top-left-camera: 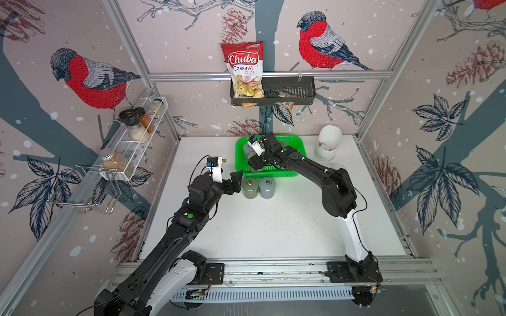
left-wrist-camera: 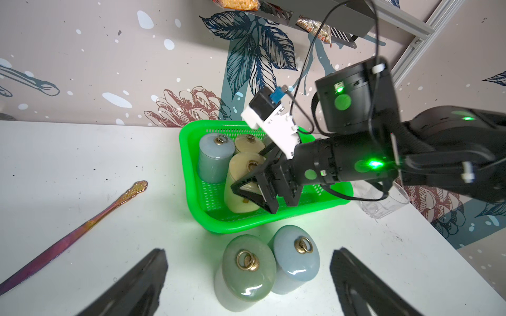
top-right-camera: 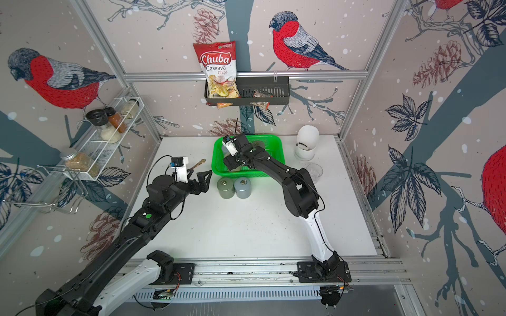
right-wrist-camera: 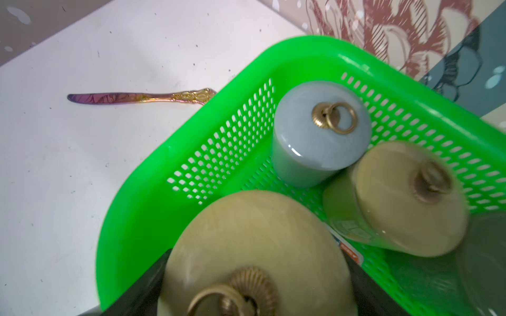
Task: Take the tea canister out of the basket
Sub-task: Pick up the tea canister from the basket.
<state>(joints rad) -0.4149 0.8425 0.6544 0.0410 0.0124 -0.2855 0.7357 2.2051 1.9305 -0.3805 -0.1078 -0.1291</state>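
Gripping the cream tea canister (left-wrist-camera: 241, 169) inside the green basket (left-wrist-camera: 273, 223), the right jaws are closed around its body; the next move should be a straight lift over the rim. A blue-grey canister (left-wrist-camera: 215, 158) and a second cream canister (right-wrist-camera: 405, 197) crowd just beyond these jaws. The left jaws gape empty over a green canister (left-wrist-camera: 246, 265) and a pale blue canister (left-wrist-camera: 295, 257) on the table (left-wrist-camera: 82, 164).

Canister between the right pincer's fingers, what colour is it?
Cream-yellow canister, best seen in left wrist view.

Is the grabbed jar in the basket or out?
In: the cream tea canister, in the right tool, is between the green basket's walls.
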